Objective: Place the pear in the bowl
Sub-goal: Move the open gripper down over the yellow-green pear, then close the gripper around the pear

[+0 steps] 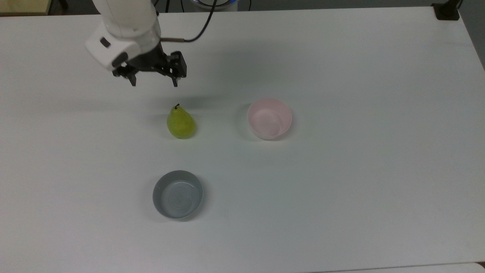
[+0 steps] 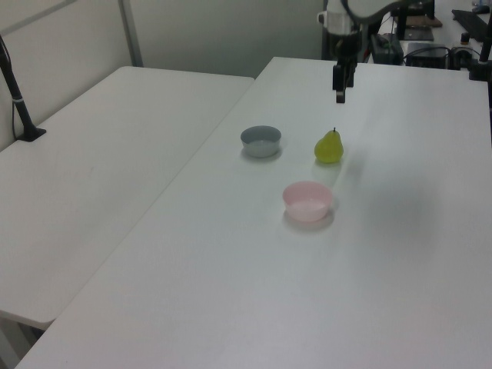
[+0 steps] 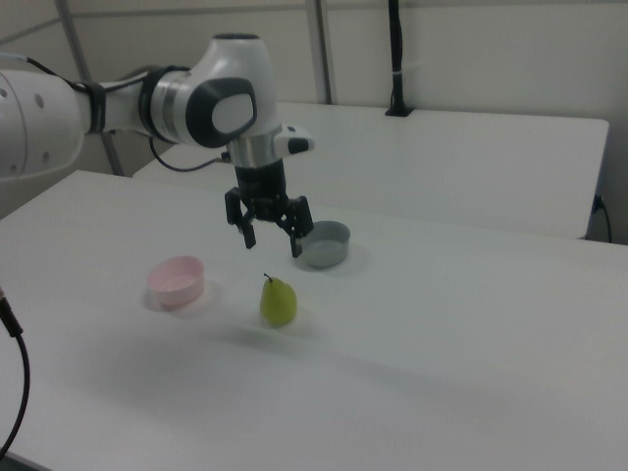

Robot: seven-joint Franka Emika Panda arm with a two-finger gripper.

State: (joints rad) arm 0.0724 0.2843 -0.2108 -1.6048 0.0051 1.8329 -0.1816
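**Gripper spread wide above the pear**

The gripper point(image 1: 153, 82) hangs in the air with its two fingers spread wide, holding nothing, touching nothing. In the right view it point(image 3: 272, 242) sits above the pear point(image 3: 278, 301), clear of the stem. The pear point(image 1: 180, 123) stands upright on the white table point(image 1: 341, 189), stem up. The pink bowl point(image 1: 269, 118) sits to the top view's right of it, apart and empty. The grey bowl point(image 1: 177, 194) lies below the pear in the top view, also apart. Nothing stands between pear and pink bowl. A second white table point(image 2: 92, 177) runs alongside, pale partition walls point(image 3: 491, 49) behind.
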